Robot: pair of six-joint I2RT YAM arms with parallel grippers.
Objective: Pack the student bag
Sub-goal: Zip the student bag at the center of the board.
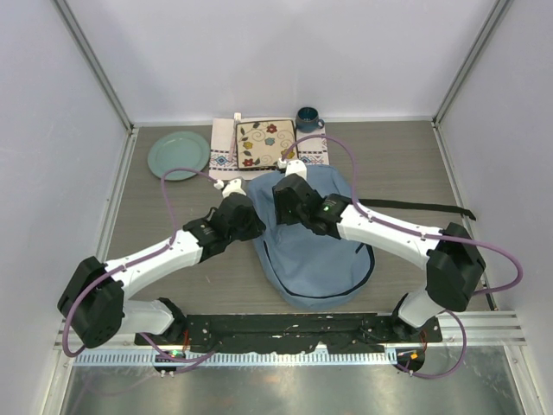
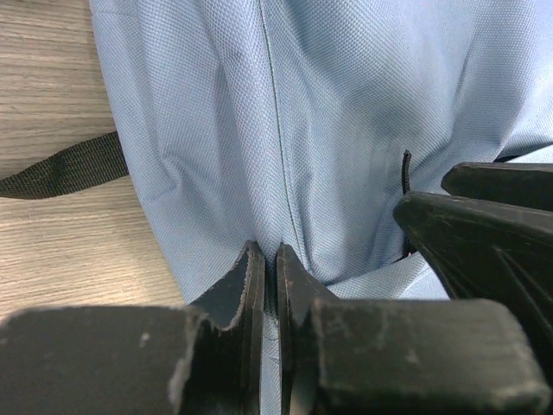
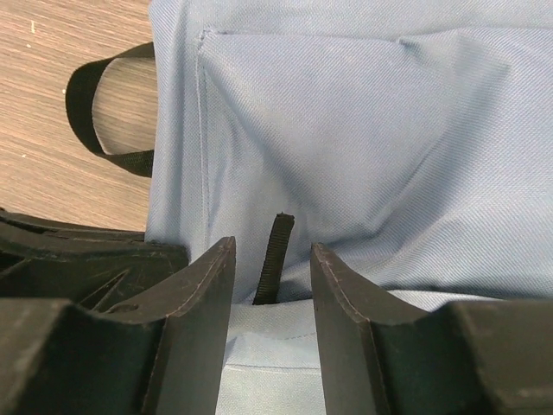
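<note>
Left gripper (image 2: 270, 259): jaws clamped on a fold of the student bag (image 1: 315, 251), which lies mid-table. Right gripper (image 3: 272, 255): jaws apart, a black pull tab (image 3: 278, 232) between them, apparently untouched. The bag's far edge lies near the embroidered mat (image 1: 223, 147); there is bare table (image 1: 397, 156) far right.

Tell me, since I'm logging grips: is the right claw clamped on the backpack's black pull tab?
No: the right claw stands open, its fingers either side of the black pull tab with backpack fabric showing in both gaps.
</note>
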